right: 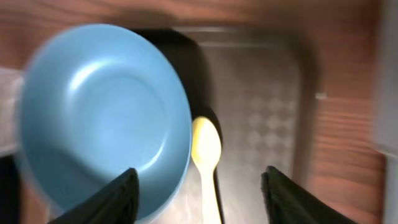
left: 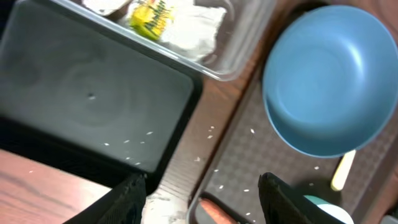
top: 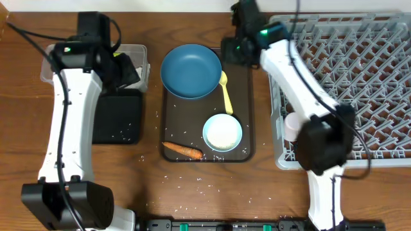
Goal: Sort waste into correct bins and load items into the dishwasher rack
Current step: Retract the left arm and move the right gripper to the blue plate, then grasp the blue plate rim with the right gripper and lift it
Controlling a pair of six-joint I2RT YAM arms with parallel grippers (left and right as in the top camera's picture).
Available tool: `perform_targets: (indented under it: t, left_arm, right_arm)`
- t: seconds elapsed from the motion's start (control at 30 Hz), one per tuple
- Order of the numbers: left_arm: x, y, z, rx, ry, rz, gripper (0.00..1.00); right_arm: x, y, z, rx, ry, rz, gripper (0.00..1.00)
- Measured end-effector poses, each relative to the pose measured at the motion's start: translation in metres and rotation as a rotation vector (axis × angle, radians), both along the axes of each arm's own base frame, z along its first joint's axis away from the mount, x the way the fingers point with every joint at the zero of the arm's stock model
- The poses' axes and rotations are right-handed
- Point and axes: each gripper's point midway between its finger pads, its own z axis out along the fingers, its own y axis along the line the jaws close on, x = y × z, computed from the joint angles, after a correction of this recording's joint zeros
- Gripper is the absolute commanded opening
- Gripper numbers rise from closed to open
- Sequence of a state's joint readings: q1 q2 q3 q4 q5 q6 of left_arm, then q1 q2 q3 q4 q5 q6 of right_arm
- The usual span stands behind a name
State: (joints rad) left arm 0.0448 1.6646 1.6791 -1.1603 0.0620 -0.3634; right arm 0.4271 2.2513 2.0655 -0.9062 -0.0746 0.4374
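The dark blue plate [top: 191,70] lies at the back of the brown serving tray [top: 247,109], with the yellow spoon [top: 226,93], the pale blue bowl [top: 223,133] and the carrot [top: 183,151] in front of it. The clear tub [left: 239,59] holds the yellow-green wrapper [left: 149,17] and white tissues [left: 193,34]. The black tray [left: 93,93] holds a few rice grains. My left gripper [left: 202,199] is open and empty above the gap between the black tray and the carrot [left: 214,213]. My right gripper [right: 202,193] is open and empty above the spoon [right: 206,155], beside the plate [right: 106,118]. The light blue cup is out of view.
The grey dishwasher rack [top: 347,77] fills the right side, with a white-pink cup [top: 292,126] at its left edge. Rice grains [top: 202,186] are scattered on the wooden table in front of the serving tray and between the trays [left: 211,130].
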Motion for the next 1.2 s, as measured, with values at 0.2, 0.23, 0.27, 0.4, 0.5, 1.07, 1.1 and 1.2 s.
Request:
perform_targets:
  t: [0.2,0.23,0.27,0.4,0.5,1.07,1.1,1.2]
  left_arm:
    - [-0.001,0.007,0.0,0.009,0.004,0.017,0.61]
    - [-0.001,0.007,0.0,0.009,0.004,0.017,0.61]
    - [-0.001,0.007,0.0,0.009,0.004,0.017,0.61]
    - [-0.001,0.007,0.0,0.009,0.003,0.017,0.61]
    - [-0.001,0.007,0.0,0.01,0.004,0.017,0.61]
    - [0.006,0.016,0.003,0.062,-0.026,0.031,0.62]
    - [0.006,0.016,0.003,0.064,-0.028,0.032,0.64]
    - [0.006,0.017,0.003,0.067,-0.028,0.028,0.69]
  right_arm:
    - [-0.006,0.02,-0.063,0.004,0.105,0.001,0.43]
    - [-0.007,0.022,-0.067,0.005,0.113,0.001,0.41]
    - [-0.008,0.025,-0.071,0.009,0.12,0.005,0.37]
    - [-0.007,0.034,-0.072,0.028,0.109,0.014,0.21]
    - [-0.006,0.036,-0.071,0.031,0.1,0.014,0.04]
    - [0.002,0.037,-0.073,0.027,0.068,0.028,0.01]
    - [0.004,0.034,-0.071,0.027,0.064,0.035,0.01]
    - [0.005,0.025,-0.061,0.027,0.059,0.042,0.01]
